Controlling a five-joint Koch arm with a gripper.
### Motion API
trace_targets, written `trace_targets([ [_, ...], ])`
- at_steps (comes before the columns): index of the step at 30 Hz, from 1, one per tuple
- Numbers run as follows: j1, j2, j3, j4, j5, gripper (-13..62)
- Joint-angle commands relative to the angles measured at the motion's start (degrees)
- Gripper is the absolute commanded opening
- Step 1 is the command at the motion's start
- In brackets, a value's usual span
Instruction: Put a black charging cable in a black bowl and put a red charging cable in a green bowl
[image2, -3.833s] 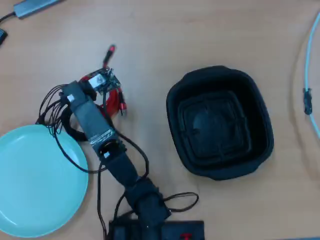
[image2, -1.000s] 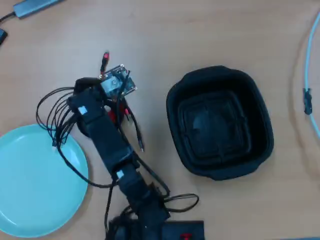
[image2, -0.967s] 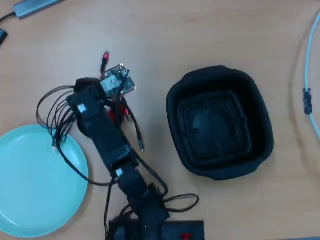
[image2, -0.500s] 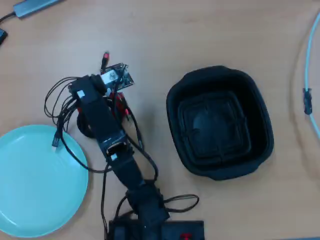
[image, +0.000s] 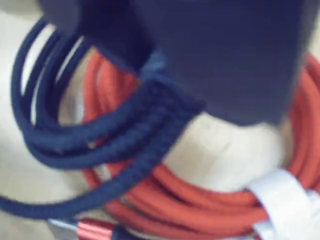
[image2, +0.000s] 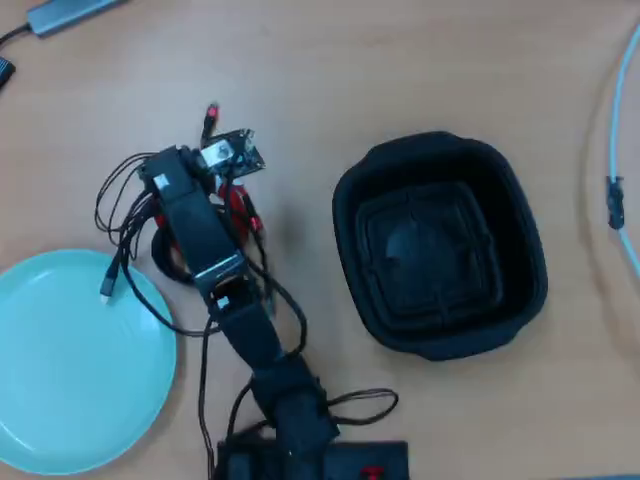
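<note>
Very close in the wrist view, the gripper is a big dark blur at 12 o'clock. It is most likely holding something. Under it, strands of the black charging cable lie across the red charging cable, touching it. A white tie wraps the red coil at 4 o'clock.

From overhead, the arm covers both cables, which lie on the wooden table. The green bowl sits at 8 o'clock and the black bowl at 3 o'clock, well apart.
</note>
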Motion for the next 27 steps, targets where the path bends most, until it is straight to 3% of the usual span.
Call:
trace_targets([
  [1, -0.62, 0.70, -3.52, 0.00, 0.35, -5.2],
  [5, -0.62, 2.02, -3.69, 0.62, 0.26, -6.9],
  [15, -0.09, 35.07, 1.05, 3.25, 0.35, -7.0],
  [27, 3.08, 45.00, 7.38, 4.04, 0.53, -7.1],
])
